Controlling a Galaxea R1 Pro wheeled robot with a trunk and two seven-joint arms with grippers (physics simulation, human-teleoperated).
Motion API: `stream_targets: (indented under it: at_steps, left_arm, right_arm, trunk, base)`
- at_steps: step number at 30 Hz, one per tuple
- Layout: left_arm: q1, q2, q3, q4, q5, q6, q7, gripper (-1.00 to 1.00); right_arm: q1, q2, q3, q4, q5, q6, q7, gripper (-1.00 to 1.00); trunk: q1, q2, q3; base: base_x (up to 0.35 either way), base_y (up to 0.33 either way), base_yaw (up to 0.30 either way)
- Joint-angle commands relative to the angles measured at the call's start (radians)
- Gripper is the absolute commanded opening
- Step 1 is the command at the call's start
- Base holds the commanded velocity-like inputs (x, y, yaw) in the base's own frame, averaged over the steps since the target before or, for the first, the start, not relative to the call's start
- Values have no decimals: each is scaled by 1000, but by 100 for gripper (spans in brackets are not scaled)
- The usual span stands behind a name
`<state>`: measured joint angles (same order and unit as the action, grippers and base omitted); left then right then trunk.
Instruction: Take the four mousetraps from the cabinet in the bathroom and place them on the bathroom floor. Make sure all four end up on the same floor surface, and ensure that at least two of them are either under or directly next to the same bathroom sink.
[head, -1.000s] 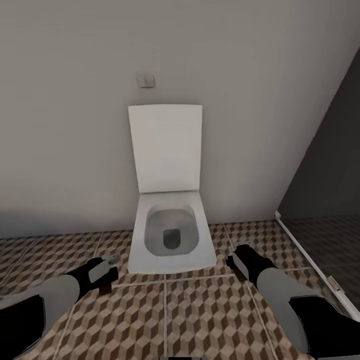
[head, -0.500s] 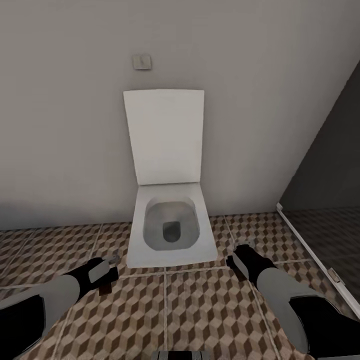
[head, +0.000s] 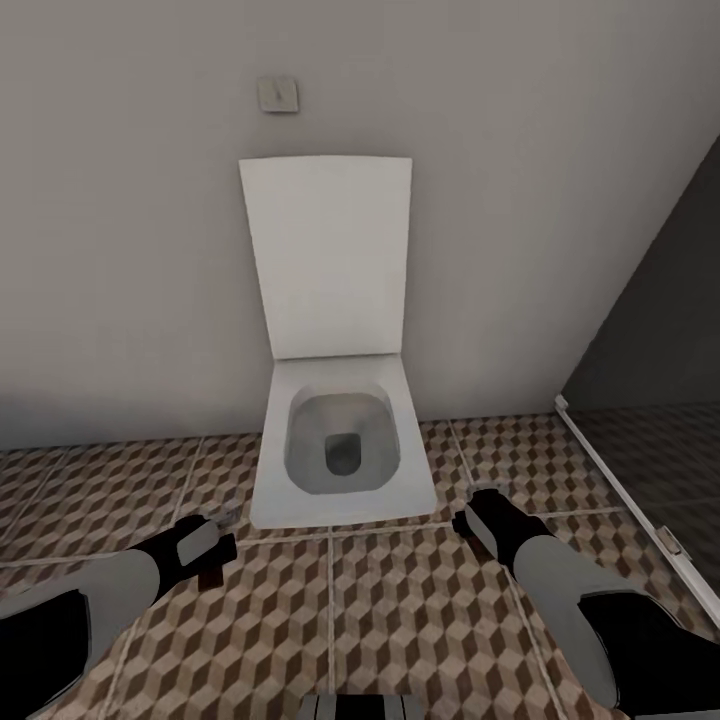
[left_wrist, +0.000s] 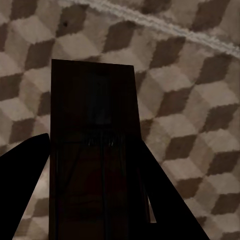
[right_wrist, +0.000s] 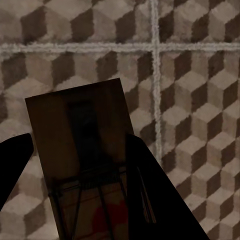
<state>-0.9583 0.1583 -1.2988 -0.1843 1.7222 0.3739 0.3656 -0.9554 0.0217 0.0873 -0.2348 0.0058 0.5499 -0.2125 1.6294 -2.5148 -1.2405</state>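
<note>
Cube-patterned bathroom floor (head: 420, 620) below a mousetrap (left_wrist: 92, 150) in each claw, toilet (head: 338, 450) ahead.

Left claw (head: 215, 550) and right claw (head: 478, 512) each grip something, arms lowered forward.

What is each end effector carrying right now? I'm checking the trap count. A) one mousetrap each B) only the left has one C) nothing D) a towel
A: the left end effector clamps a mousetrap, the right end effector another mousetrap, over the bathroom floor.
</note>
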Motion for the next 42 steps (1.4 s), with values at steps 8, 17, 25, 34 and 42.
stream_targets:
  at_steps: [8,17,25,34,42]
  left_arm:
    - [0,2,-4,-3,5,2,7,-100]
    - [0,3,-4,-3,6,2,7,-100]
    - [-1,3,-4,-3,6,2,7,-100]
    - [0,3,-4,-2,7,2,7,-100]
    - [-1,22,-5,-1,4,2,10,-100]
  right_arm:
    - [0,0,8,-1,0,7,-2,-100]
    - [0,0,7,-1,0,7,-2,-100]
    - [0,1,8,-1,0,7,-2,-100]
    - [0,-1,8,-1,0,7,-2,-100]
    - [0,-7,9,-1,1,1,-3,-100]
  trunk:
    - [0,0,-1]
    - [0,0,-1]
    - [0,0,-1]
    - [0,0,-1]
    - [0,0,-1]
  base:
    - [0,0,0]
    - [157,0,0]
    - [37,0,0]
    - [1,0,0]
    - [58,0,0]
